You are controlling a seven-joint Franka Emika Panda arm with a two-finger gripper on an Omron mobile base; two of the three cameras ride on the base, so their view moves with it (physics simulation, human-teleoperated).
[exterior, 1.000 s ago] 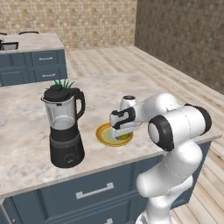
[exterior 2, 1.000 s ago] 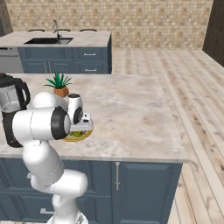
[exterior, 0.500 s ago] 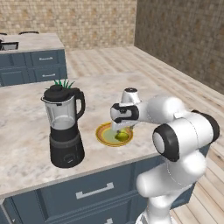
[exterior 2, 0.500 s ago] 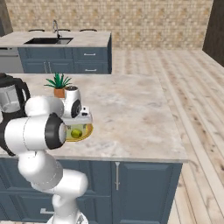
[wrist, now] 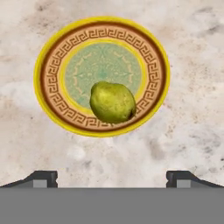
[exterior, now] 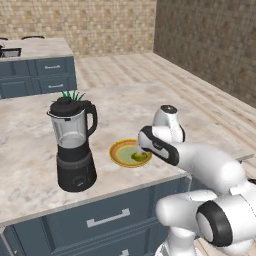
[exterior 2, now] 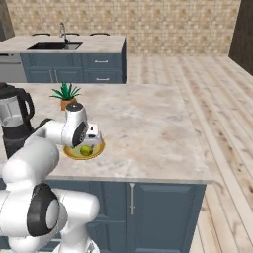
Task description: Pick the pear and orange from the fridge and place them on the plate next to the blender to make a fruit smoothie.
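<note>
The pear [wrist: 113, 102] lies on the plate [wrist: 49, 70] — end effector [wrist: 112, 177] spread, empty; next, fetch the orange from the fridge.

In the left base view, the far right rim of the plate [exterior: 120, 152] is covered by the arm, and the potted plant [exterior: 73, 95] is mostly hidden behind the blender [exterior: 74, 145]. In the right base view, the blender [exterior 2: 12, 118] is cut by the left edge, and part of the plate [exterior 2: 94, 150] is masked by the hand. The fingertips [wrist: 43, 178] are cropped at the hand view's bottom.
</note>
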